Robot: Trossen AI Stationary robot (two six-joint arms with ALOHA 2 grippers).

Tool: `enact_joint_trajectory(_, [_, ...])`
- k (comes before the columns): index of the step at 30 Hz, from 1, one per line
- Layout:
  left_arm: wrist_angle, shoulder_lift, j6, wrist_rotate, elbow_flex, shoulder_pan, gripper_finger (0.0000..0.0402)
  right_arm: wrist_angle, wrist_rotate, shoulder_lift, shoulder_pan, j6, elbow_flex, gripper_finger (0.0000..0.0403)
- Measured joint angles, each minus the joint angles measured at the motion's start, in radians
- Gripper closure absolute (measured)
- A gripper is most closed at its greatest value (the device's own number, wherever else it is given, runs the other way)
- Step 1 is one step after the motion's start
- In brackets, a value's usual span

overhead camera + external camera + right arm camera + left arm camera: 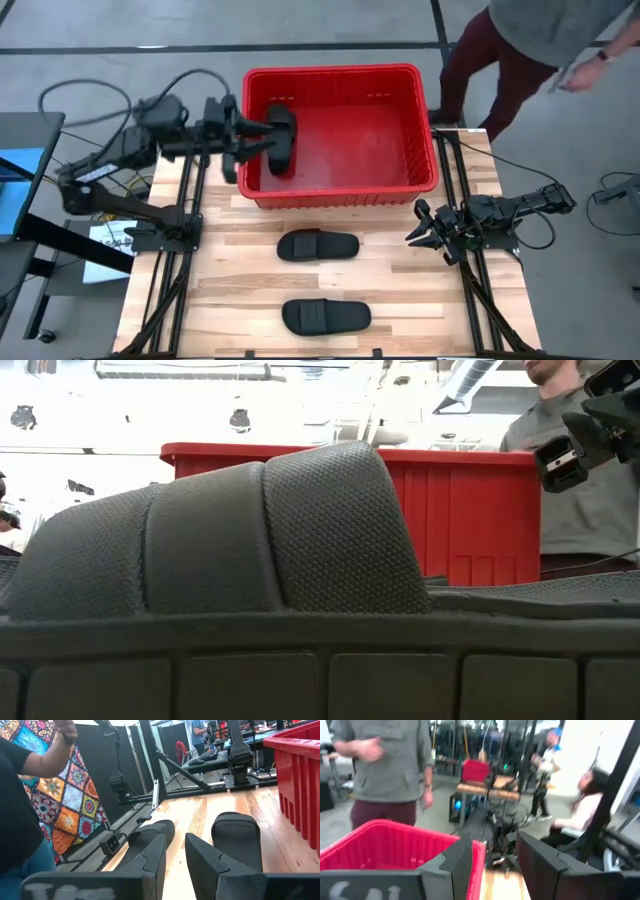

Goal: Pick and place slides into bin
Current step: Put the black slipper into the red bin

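Observation:
The red bin stands at the table's far middle. One black slide lies inside it by its left wall. My left gripper reaches over the bin's left rim beside that slide, open, with nothing between its fingers in the left wrist view. Two more slides lie on the wood nearer me: one mid-table and one by the near edge. No fourth slide shows. My right gripper waits open and empty at the table's right, facing the two slides.
A person stands just beyond the table's far right corner, close to the bin. The near slide's strap fills the low view, with the bin behind it. Bare wood lies between the bin and the slides.

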State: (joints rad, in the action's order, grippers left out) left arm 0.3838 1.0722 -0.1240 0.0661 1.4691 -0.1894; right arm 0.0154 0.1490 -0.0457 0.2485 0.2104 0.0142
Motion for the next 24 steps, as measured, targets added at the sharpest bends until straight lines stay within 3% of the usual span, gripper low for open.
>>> enact_joint_trajectory(9, [-0.25, -0.257, -0.038, 0.03, -0.427, 0.042, 0.0259, 0.0, 0.0, 0.0, 0.0, 0.0, 0.0, 0.0338])
enact_joint_trajectory(24, [-0.589, -0.469, -0.063, -0.003, -0.936, 0.181, 0.0259, 0.0, 0.0, 0.0, 0.0, 0.0, 0.0, 0.0338])
